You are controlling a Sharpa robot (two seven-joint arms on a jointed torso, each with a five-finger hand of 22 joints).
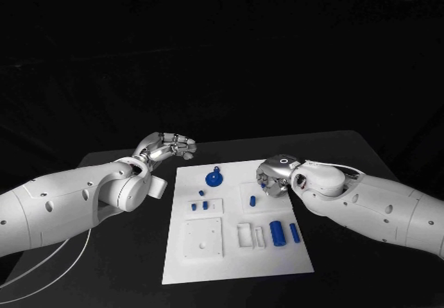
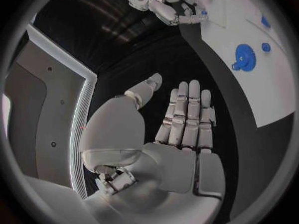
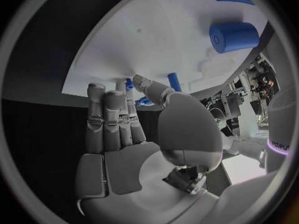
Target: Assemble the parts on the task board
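The white task board [image 1: 237,256] lies in the middle of the black table. On it are a round blue part [image 1: 215,178], a small blue peg [image 1: 251,201], two blue cylinders [image 1: 276,231] and several tiny blue pieces [image 1: 199,206]. My left hand [image 1: 169,146] hovers over the table just off the board's far left corner, fingers straight [image 2: 186,115] and holding nothing. My right hand [image 1: 276,176] hangs at the board's far right edge, fingers curled [image 3: 112,119] and holding a small blue piece. From the right wrist, a blue cylinder [image 3: 233,35] and the peg [image 3: 174,80] lie beyond its fingers.
White raised fixtures sit on the board: a square plate [image 1: 203,237] near the left and a slotted block [image 1: 248,235] beside the cylinders. Black table [image 1: 120,256] surrounds the board. In the left wrist view, the round blue part [image 2: 244,57] and my right hand [image 2: 171,7] show across the board.
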